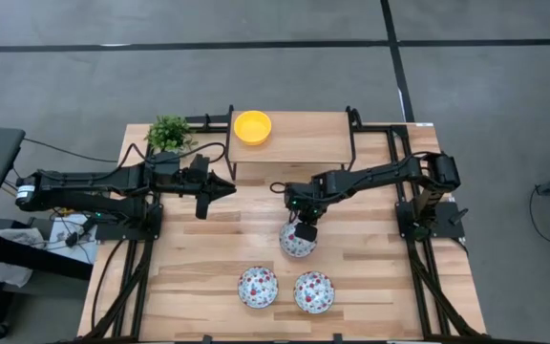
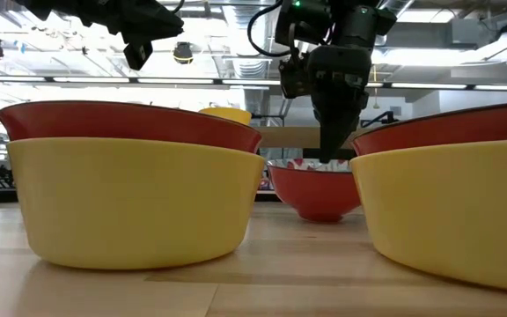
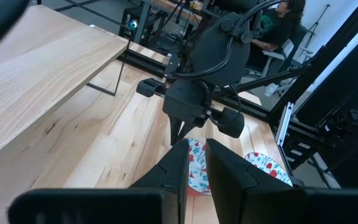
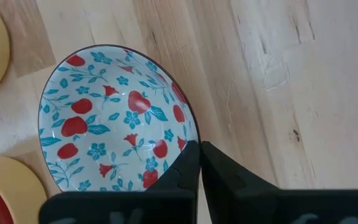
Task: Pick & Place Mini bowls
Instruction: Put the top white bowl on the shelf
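A mini bowl, white inside with red and blue flowers and red outside, stands on its base on the wooden table, mid-table. My right gripper comes down on its rim and is shut on it. Two more floral bowls stand near the front edge, each inside a yellow bowl. A plain yellow bowl sits on the raised shelf. My left gripper hangs above the table's left half, fingers together, holding nothing. My right gripper pinches the bowl's rim on the side toward the table's far right, one finger inside the bowl and one outside. The fingers come from above, pointing steeply down. The bowl stands upright with its base on the table.
A small green potted plant stands at the far left corner. The wooden shelf on black legs spans the far middle. Black frame rails run along both table sides. A person sits beyond the table.
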Tool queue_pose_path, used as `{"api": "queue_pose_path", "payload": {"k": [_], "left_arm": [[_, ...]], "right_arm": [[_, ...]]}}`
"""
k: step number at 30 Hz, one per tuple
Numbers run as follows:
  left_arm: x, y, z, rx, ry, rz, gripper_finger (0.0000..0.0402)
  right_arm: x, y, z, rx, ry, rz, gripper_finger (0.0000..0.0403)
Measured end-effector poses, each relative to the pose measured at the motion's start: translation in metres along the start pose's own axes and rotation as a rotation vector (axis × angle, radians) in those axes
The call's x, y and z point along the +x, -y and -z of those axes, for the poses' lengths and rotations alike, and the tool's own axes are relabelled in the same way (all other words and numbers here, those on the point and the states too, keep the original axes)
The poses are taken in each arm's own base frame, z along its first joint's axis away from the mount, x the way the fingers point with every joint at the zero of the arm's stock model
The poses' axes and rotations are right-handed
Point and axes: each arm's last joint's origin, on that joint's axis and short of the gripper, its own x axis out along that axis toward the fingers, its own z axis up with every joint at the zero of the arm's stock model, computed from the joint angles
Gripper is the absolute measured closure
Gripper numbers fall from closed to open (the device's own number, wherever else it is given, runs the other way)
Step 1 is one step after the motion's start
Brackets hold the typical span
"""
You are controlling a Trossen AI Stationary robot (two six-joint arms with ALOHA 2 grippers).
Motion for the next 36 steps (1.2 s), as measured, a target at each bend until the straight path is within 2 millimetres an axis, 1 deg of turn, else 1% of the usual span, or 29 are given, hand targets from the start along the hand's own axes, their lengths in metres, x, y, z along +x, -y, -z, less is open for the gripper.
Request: {"api": "queue_pose_path", "payload": {"k": [7,10,29,36], "left_arm": [[0.000,0.000,-0.001,0.001,0.007,0.002,0.0348],[0.000,0.000,-0.001,0.001,0.011,0.004,0.0348],[0.000,0.001,-0.002,0.002,0.020,0.007,0.0348],[0.000,0.001,-0.002,0.002,0.020,0.007,0.0348]], "right_arm": [[0.000,0.001,0.000,0.002,0.002,0.001,0.0351],[0.000,0.000,-0.001,-0.005,0.008,-0.001,0.0341],[0.000,0.006,-0.002,-0.052,0.015,0.029,0.0339],[0.011,0.012,0.007,-0.040,-0.011,0.035,0.0339]]}}
